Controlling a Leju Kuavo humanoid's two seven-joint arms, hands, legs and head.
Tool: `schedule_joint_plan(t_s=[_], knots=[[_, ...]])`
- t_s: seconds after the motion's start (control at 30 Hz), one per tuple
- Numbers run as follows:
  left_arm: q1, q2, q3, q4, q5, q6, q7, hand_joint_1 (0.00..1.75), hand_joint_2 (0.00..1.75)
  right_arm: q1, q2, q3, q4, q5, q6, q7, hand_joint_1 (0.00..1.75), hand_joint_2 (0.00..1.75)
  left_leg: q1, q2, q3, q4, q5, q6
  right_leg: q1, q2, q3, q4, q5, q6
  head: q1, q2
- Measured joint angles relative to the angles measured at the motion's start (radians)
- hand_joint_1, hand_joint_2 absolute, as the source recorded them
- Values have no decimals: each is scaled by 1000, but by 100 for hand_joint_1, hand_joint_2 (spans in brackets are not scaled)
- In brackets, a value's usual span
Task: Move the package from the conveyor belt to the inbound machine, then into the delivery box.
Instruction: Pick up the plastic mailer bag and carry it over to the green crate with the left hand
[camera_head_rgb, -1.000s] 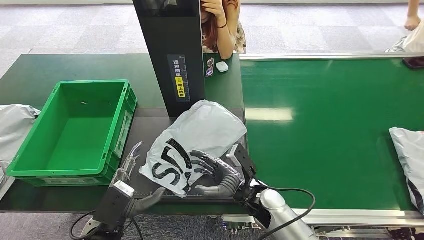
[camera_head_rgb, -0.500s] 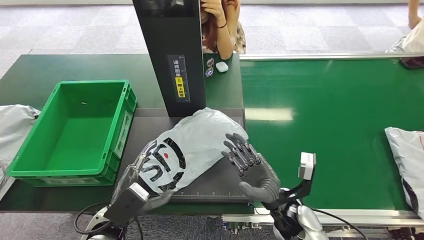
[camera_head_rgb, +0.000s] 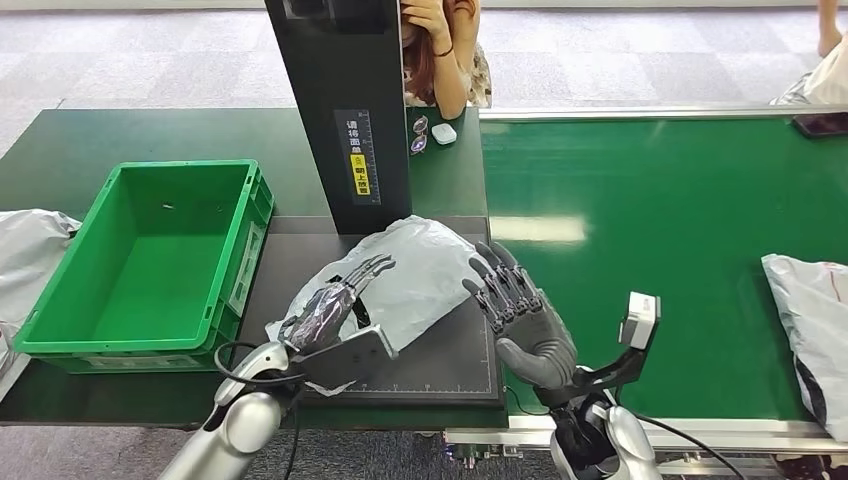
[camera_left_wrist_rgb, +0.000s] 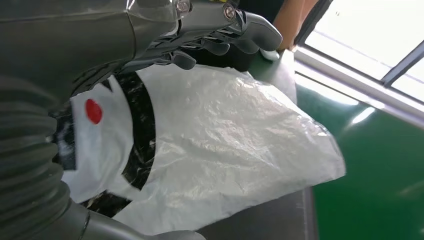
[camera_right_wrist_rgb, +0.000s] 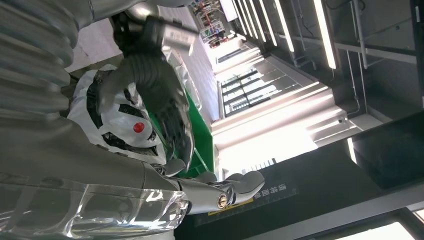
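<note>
The package (camera_head_rgb: 425, 270), a grey-white plastic bag with a black print and a red dot, lies flat on the black platform (camera_head_rgb: 440, 360) of the inbound machine, in front of its black column (camera_head_rgb: 345, 110). My left hand (camera_head_rgb: 335, 305) is moving above the package's printed near-left end, fingers stretched out over it. In the left wrist view those fingers (camera_left_wrist_rgb: 210, 30) reach above the package (camera_left_wrist_rgb: 225, 145). My right hand (camera_head_rgb: 520, 320) is raised just right of the package, fingers spread, touching nothing. The right wrist view shows the package (camera_right_wrist_rgb: 122, 127) under the left hand (camera_right_wrist_rgb: 155, 95).
An empty green crate (camera_head_rgb: 60, 300) stands left of the platform. The green conveyor belt (camera_head_rgb: 660, 230) runs to the right, carrying another bag (camera_head_rgb: 812, 320) at its right edge. A grey bag (camera_head_rgb: 30, 250) lies far left. A person (camera_head_rgb: 445, 60) sits behind the column.
My right hand has let go of the package and lifted off to its right. The package settled flat on the platform. My left hand came from beside its left end to over its top.
</note>
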Motion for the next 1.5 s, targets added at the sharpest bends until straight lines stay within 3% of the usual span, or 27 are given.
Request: schedule_joint_plan(t_s=[0.17,0.37,0.6,0.93,0.97,1.07,1.1,1.5], knots=[[-170,-24,-64,219,-23,-59,35,0,175,-10,12,0,1,-8,-17,5,0,175,0,0,0,0,0,0,0,0,0,0,0,0,0,0],[-316,-49,-147,506,-33,-41,22,0,175,8,14,-12,-15,-10,-43,6,0,175,0,1,0,1,0,0,0,1,0,0,0,0,0,0],[-388,-63,-222,702,-67,-21,-1,0,175,28,19,-36,-37,-9,-66,13,0,175,0,1,3,0,0,0,0,0,4,0,0,0,0,0],[-452,-72,-292,819,-67,-31,-36,0,175,32,20,-49,-41,-9,-94,12,0,175,0,0,15,-1,-1,0,0,0,17,0,-1,0,0,0],[-456,-72,-294,824,-65,-33,-40,29,175,32,20,-49,-41,-9,-95,12,0,175,0,0,16,-1,-1,0,0,0,18,0,-1,0,0,0],[-463,-70,-298,835,-61,-37,-48,160,175,32,20,-49,-41,-8,-96,12,0,175,0,0,17,-1,-1,0,0,0,19,0,0,0,0,0],[-464,-70,-299,837,-59,-38,-51,175,175,32,20,-49,-41,-8,-96,12,0,175,0,0,17,-1,-1,0,0,0,19,0,0,0,0,0],[-483,-49,-309,839,-5,-2,-72,175,175,27,20,-49,-40,-8,-107,5,0,175,0,1,18,-1,-1,-1,0,0,19,0,0,0,0,0]])
